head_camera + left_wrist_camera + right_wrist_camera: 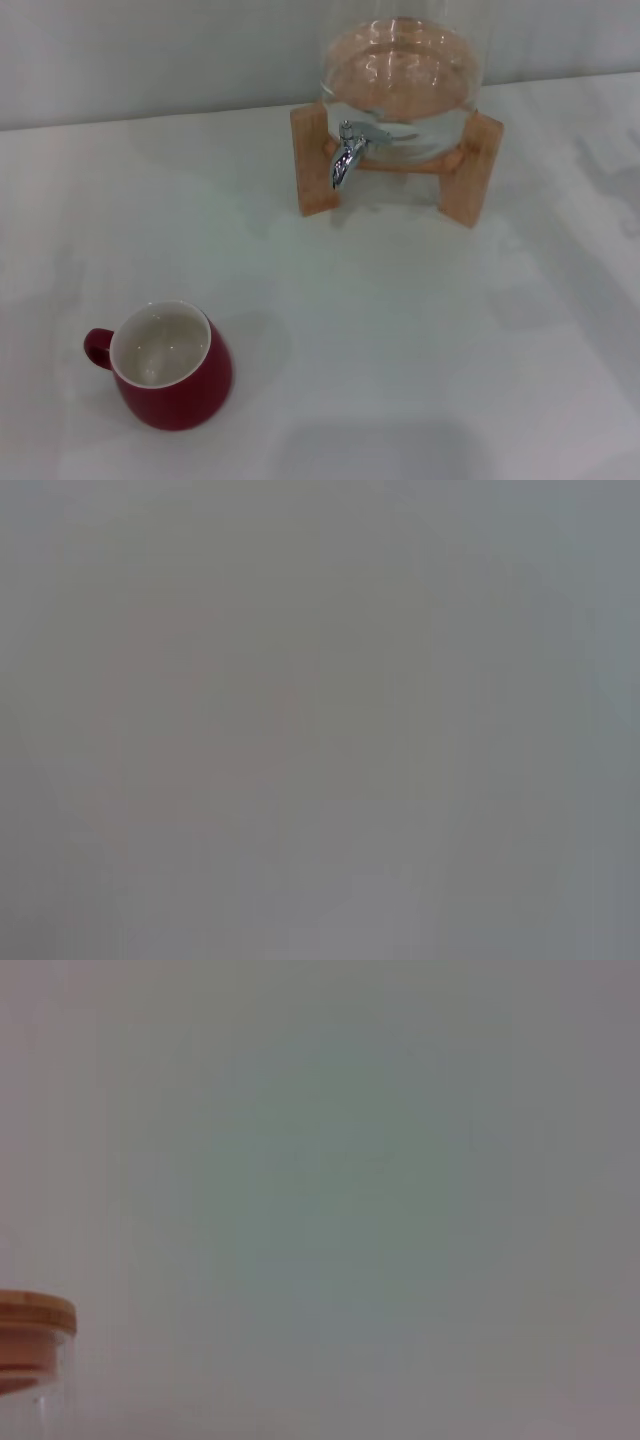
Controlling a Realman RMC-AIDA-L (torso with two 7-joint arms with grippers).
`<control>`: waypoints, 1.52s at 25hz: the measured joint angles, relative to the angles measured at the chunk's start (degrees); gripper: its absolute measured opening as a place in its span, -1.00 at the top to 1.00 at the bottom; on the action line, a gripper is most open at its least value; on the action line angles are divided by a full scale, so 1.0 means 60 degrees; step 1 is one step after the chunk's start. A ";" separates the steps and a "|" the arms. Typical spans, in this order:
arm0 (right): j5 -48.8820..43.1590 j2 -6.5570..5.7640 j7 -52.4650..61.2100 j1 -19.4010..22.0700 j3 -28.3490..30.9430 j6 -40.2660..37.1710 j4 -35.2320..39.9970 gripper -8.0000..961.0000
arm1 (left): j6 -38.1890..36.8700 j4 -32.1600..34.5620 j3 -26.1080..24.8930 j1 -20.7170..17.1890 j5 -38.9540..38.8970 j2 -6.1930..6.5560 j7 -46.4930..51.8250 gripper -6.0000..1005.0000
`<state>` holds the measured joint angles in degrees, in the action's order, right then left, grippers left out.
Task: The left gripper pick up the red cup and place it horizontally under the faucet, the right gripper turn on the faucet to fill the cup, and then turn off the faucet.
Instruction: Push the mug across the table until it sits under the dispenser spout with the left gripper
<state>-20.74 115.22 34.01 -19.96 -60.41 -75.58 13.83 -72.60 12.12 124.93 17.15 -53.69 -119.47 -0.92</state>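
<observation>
The red cup (pixel 170 365) stands upright on the white table at the near left, its white inside showing and its small loop handle pointing left. The chrome faucet (pixel 350 150) juts from the front of a glass jar (pixel 400 75) at the back centre, spout pointing down over bare table. Neither gripper shows in any view. The left wrist view is a blank grey blur. In the right wrist view only the jar's wooden lid (pixel 35 1315) appears against a plain wall.
The jar rests in a wooden stand (pixel 312 160) with two upright legs. The white table (pixel 420 330) stretches between cup and stand. A pale wall rises behind the jar.
</observation>
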 joint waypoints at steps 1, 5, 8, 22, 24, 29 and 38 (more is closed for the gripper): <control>0.0000 0.0000 0.0000 0.0000 -0.0021 0.0000 -0.0018 -0.75 | 0.0000 0.0000 0.0028 -0.0022 0.0035 -0.0001 0.0000 -0.75; 0.0000 0.0000 0.0000 0.0000 -0.0070 0.0002 -0.0072 -0.75 | -0.0007 0.0002 0.0142 -0.0123 0.0163 -0.0005 0.0013 -0.75; 0.0000 0.0000 0.0000 0.0002 -0.0082 0.0001 -0.0081 -0.75 | -0.0158 0.0003 0.0321 -0.0231 0.0190 -0.0013 0.0008 -0.75; 0.0000 0.0000 0.0000 0.0065 -0.0388 -0.0152 -0.0212 -0.75 | -0.0877 0.0017 0.1119 -0.0932 0.0493 -0.0044 0.0065 -0.75; 0.0000 0.0001 0.0000 0.0082 -0.0434 -0.0237 -0.0246 -0.75 | -0.0932 0.0023 0.1356 -0.1034 0.0516 -0.0044 0.0050 -0.75; -0.0002 0.0001 0.0000 0.0088 -0.0471 -0.0400 -0.0364 -0.75 | -0.1206 -0.0009 0.1756 -0.1329 0.0617 -0.0041 -0.0037 -0.75; -0.0015 0.0000 -0.0033 0.0090 -0.0585 -0.0538 -0.0574 -0.75 | -0.1355 -0.0095 0.2464 -0.1570 0.0727 -0.0010 -0.0623 -0.75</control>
<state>-20.83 115.23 33.81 -19.42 -63.92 -78.81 10.39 -80.73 11.55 139.71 7.73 -49.33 -119.53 -4.66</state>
